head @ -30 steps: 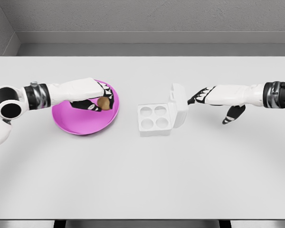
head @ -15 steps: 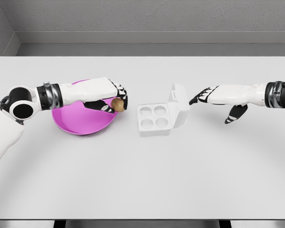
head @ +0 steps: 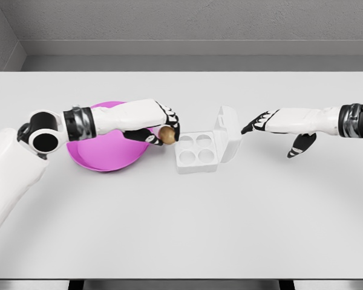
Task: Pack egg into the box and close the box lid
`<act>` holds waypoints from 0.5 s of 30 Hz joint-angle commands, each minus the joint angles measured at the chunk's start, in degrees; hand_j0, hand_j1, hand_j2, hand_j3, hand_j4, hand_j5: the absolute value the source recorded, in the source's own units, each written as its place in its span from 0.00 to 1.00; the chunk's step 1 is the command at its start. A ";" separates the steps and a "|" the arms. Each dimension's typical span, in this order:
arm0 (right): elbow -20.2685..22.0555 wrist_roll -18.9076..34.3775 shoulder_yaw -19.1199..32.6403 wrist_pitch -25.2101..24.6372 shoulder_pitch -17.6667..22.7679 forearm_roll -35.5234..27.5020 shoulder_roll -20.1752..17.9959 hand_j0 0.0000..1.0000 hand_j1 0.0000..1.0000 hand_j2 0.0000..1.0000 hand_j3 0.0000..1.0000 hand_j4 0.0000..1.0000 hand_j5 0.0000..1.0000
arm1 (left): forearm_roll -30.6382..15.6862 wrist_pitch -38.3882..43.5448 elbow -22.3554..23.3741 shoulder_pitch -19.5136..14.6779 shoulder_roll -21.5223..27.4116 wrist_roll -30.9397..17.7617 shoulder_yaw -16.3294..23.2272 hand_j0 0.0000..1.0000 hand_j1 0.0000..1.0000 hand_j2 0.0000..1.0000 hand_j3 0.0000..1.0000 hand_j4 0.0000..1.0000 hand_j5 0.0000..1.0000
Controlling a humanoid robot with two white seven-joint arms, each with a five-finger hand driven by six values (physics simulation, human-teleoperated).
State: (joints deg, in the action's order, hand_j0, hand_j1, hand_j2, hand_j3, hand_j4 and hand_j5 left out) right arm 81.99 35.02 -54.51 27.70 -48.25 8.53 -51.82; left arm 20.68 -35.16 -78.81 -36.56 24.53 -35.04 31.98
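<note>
A brown egg (head: 167,134) is held in my left hand (head: 162,127), which hovers just left of the white egg box (head: 196,151), past the right rim of the magenta plate (head: 103,154). The box has several round cups, all bare, and its lid (head: 227,134) stands open on the right side. My right hand (head: 263,123) stretches flat toward the lid from the right, fingers extended, a small gap from it, holding nothing.
The white table (head: 181,229) runs wide in front of the box. A grey wall rises behind the table's far edge.
My left hand has carried the egg rightward off the plate to the box's left edge. The right hand has barely moved.
</note>
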 commanded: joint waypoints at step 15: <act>0.36 -0.02 0.02 -0.10 -0.09 -0.27 -0.48 1.00 1.00 1.00 1.00 1.00 1.00 | -3.81 0.16 0.59 -0.53 -3.96 0.04 2.48 0.45 0.45 0.45 0.45 0.45 0.45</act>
State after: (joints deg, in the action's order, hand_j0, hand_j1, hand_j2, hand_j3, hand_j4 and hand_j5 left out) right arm 82.34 35.02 -54.53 27.71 -48.34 8.53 -52.24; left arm 18.27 -35.17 -78.44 -37.09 20.90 -35.04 34.42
